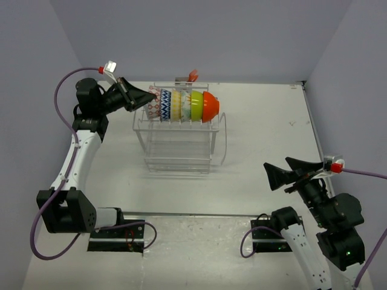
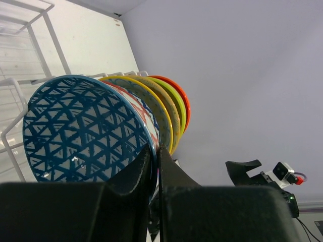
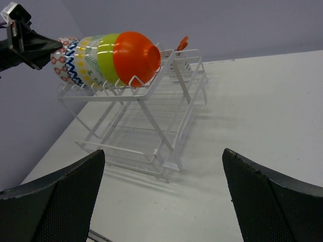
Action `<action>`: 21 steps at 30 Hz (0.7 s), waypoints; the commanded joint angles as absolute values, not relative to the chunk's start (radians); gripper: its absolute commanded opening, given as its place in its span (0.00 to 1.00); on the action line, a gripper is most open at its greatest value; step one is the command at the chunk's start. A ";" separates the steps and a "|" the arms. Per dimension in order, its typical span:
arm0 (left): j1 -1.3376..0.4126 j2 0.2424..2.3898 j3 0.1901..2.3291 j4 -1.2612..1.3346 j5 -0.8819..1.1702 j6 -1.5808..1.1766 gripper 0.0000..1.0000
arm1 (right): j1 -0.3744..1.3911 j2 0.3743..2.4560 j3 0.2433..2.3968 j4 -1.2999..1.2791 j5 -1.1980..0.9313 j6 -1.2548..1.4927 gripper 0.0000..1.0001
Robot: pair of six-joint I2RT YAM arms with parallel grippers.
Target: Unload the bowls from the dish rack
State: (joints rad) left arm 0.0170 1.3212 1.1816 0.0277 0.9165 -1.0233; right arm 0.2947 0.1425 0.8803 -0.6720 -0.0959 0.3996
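Bowls (image 1: 184,104) stand on edge in rack (image 1: 179,154) slots nr counter's far edge. Left pincer (image 1: 150,96) nipped on end bowl (image 2: 86,131) rim, prob. to lift it out. Right pincer (image 1: 278,168) wide, idle nr right edge.

My left fingers (image 2: 133,174) hide some of the blue-patterned bowl (image 2: 81,131) rim; other bowls (image 2: 169,113) right of it show edges only. Orange thing (image 1: 193,75) far side of dish rack (image 1: 178,145): too small to tell. My right fingers (image 3: 55,201) cut off.
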 commanded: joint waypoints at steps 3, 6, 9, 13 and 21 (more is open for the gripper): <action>0.032 1.235 1.212 0.104 0.862 -1.049 0.00 | 0.298 0.130 0.894 -0.652 -0.080 0.379 0.99; 0.046 1.207 1.189 0.095 0.827 -1.057 0.00 | 0.298 0.129 0.894 -0.652 -0.078 0.379 0.99; 0.058 1.189 1.167 0.084 0.796 -1.063 0.00 | 0.298 0.130 0.893 -0.650 -0.078 0.379 0.99; 0.060 1.172 1.150 0.103 0.773 -1.068 0.00 | 0.298 0.129 0.891 -0.649 -0.081 0.377 0.99; 0.060 1.083 1.288 -0.020 0.675 -0.855 0.00 | 0.298 0.155 0.890 -0.635 -0.095 0.379 0.99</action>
State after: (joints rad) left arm 0.0551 1.1538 1.1767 -0.0319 0.7345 -0.9791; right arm 0.2947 0.1417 0.8803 -0.6716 -0.0925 0.3985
